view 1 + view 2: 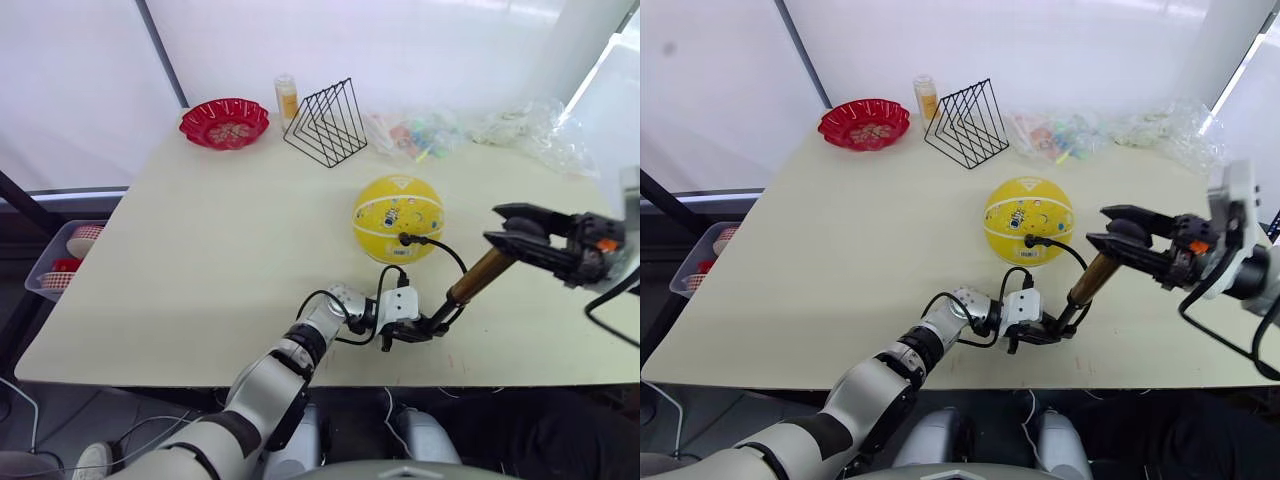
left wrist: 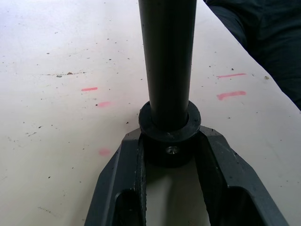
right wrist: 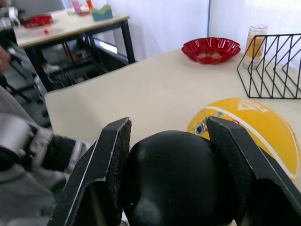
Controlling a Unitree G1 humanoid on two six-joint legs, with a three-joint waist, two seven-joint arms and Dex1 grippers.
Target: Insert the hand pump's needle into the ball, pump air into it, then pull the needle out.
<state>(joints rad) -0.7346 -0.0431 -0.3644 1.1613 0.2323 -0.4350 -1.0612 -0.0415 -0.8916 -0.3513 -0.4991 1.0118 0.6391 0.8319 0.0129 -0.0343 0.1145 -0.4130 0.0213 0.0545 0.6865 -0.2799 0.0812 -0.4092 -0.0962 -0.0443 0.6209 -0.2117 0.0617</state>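
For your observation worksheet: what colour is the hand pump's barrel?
Gold-bronze on the hand pump, clearest in the left eye view.

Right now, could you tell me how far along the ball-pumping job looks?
Done: the needle at the hose's end sits in the yellow ball. In hand: the left gripper clamps the lower end of the hand pump against the table, while the right gripper closes its jaws on the black handle, so pumping appears underway. Left: finish pumping and pull the needle out.
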